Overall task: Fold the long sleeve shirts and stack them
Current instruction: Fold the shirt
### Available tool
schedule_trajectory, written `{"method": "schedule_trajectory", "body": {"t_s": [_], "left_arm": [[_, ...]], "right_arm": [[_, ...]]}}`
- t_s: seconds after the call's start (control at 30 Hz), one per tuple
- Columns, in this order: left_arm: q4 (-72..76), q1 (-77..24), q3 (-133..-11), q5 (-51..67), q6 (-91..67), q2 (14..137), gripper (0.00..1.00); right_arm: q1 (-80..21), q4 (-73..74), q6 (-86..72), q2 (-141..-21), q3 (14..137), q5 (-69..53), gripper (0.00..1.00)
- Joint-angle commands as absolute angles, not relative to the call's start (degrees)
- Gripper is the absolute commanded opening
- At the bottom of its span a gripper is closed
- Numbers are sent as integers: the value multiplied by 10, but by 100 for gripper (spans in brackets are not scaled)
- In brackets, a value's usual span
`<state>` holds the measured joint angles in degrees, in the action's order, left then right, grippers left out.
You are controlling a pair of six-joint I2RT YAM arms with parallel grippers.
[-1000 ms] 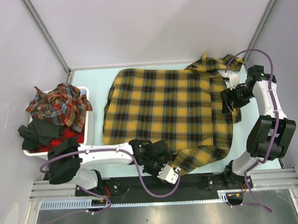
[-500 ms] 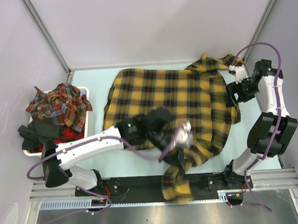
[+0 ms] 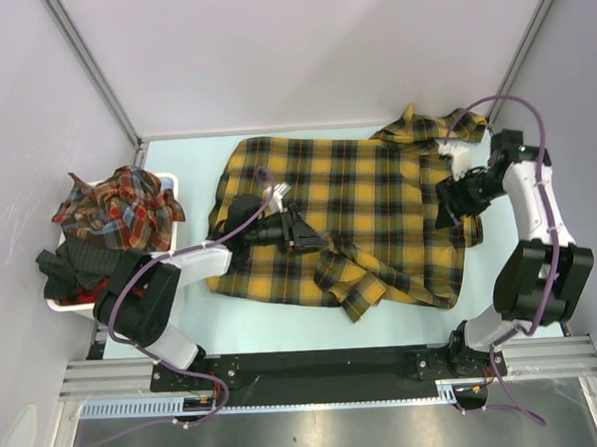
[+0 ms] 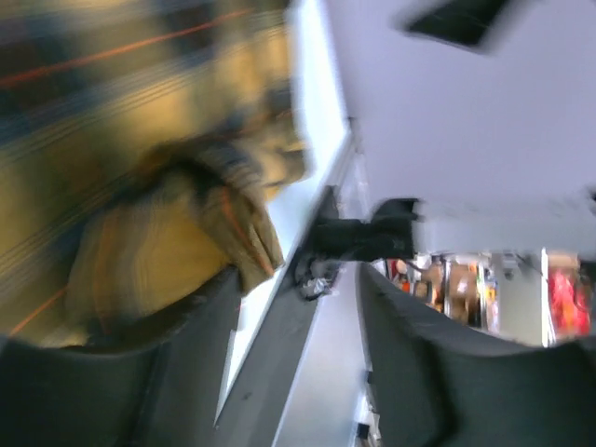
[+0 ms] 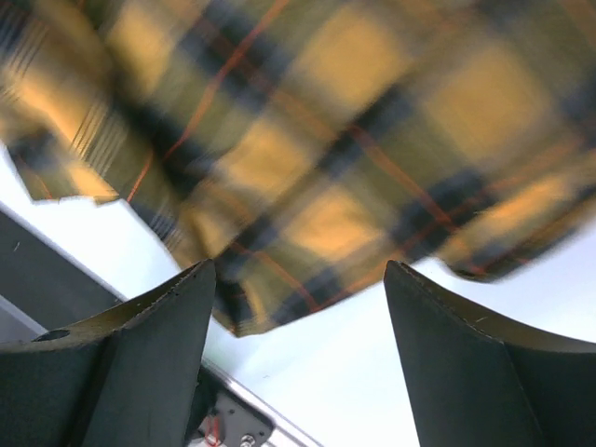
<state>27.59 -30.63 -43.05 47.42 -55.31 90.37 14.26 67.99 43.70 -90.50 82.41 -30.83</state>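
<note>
The mustard-yellow shirt (image 3: 357,195) is lying spread across the middle of the table (image 3: 284,319), its long axis running side to side. The collar (image 3: 419,127) is pointing toward the right side and the hem is facing the left side. Black checks and thin red lines are crossing the yellow cloth. The body is sitting mostly flat, and one sleeve (image 3: 367,280) is lying folded over the near edge in a rumpled band.

The left gripper (image 3: 304,238) is hovering over the shirt's left half. In its blurred wrist view the fingers (image 4: 438,372) are standing apart with nothing between them. The right gripper (image 3: 448,211) is sitting at the shirt's right edge, near the collar. Its fingers (image 5: 149,363) are gaping wide, cloth beyond them but none caught in the gap.

Over on the left, the red-toned shirts (image 3: 123,213) are heaping up in the white basket (image 3: 172,180).
</note>
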Motion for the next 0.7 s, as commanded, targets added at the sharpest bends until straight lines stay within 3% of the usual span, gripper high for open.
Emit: {"method": "schedule_trajectory", "body": {"t_s": [0.0, 0.03, 0.1, 0.33, 0.47, 0.67], "left_arm": [[263, -254, -387, 475, -529, 861, 67], [250, -252, -402, 493, -494, 854, 73], [137, -256, -430, 512, -355, 815, 75], [-117, -357, -462, 450, 70, 695, 78], [-111, -509, -423, 341, 246, 650, 81], [-137, -584, -455, 274, 466, 748, 82]], "right_arm": [[70, 682, 463, -813, 740, -325, 79], [56, 657, 461, -777, 714, -327, 78], [5, 617, 445, -738, 645, -323, 77], [-173, 461, 386, -649, 524, -244, 62], [-182, 439, 362, -681, 504, -220, 57], [-97, 503, 370, -719, 547, -273, 55]]}}
